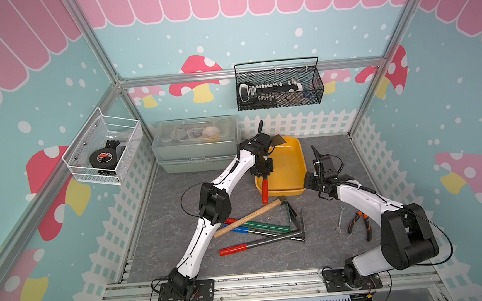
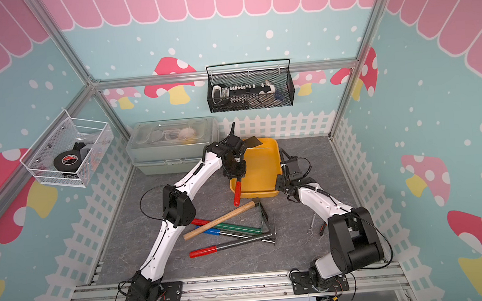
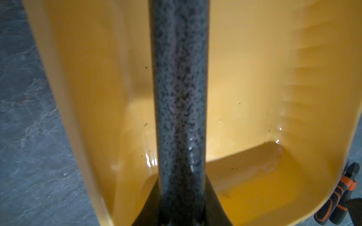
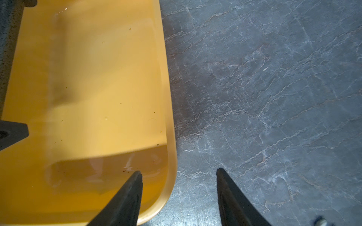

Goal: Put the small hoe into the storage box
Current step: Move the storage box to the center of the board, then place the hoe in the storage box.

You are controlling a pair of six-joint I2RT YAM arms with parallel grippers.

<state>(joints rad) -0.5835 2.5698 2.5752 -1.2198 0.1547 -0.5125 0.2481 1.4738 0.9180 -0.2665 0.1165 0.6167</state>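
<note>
Over the storage box [image 1: 290,168], the left claw [image 1: 263,170] clamps the small hoe [image 1: 265,188] lengthwise along it; the right claw [image 4: 179,171] stands open alongside.

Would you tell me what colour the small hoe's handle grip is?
The grip is red, clearest in a top view.
</note>
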